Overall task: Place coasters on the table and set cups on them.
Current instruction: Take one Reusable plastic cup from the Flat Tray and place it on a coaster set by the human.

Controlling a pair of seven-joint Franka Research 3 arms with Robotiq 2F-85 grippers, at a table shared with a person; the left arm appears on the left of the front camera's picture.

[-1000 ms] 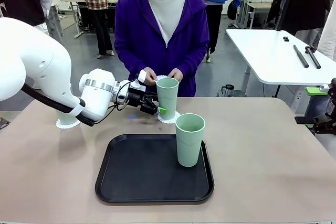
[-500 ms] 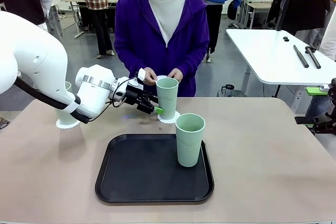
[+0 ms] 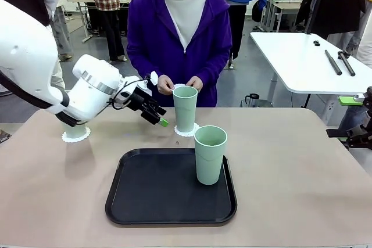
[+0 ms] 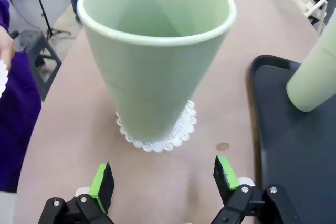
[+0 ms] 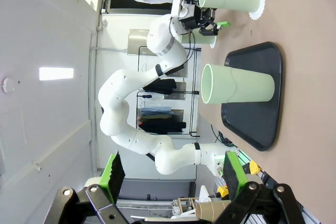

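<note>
L end effector (image 3: 160, 120): jaws wide, empty, just beside cup 1 (image 3: 185, 108) on its L side, no contact. Cup 1 stands upright on centre coaster (image 3: 187, 130) at far-centre of worktop (image 3: 290, 161). Cup 2 (image 3: 210, 155) stands upright on R part of black tray (image 3: 145, 201). L coaster (image 3: 76, 136) carries cup 3 (image 3: 74, 129), mostly hidden by L arm (image 3: 35, 68). R end effector (image 5: 173, 174): jaws wide, empty. Person's hands (image 3: 165, 84) are at far edge, behind cup 1.

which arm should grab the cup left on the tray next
Left, probably. The left pincer, open, hangs closer to the mint cup standing on the black tray. The right pincer, also open, views that cup from much farther off.
</note>
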